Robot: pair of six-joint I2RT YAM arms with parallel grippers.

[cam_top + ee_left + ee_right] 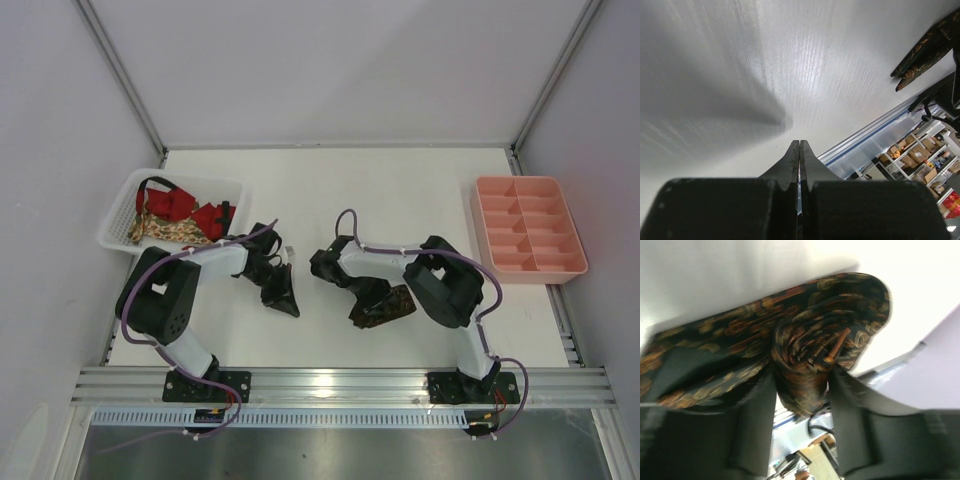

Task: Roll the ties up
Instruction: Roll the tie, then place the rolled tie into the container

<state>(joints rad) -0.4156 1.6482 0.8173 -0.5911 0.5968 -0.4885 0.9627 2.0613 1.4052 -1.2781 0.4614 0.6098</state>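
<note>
Right gripper (801, 376) is pinching the rolled-up part of the dark brown patterned tie (810, 335) between its fingers, tail trailing off left, low over the white table (400, 190) near the front middle; left gripper (799, 150) is pressed together with nothing in it, just above bare table; the other ties (180, 215) are piled in the white basket (116, 222) at far left.

Dark brown tie (805, 355) with reddish-gold speckles, red tie (212, 215), pink tray (545, 268), white basket (118, 225)

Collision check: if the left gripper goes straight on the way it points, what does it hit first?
Probably the bare table; the shut left gripper aims at open surface. The dark tie lies off to its right, outside that line.
</note>
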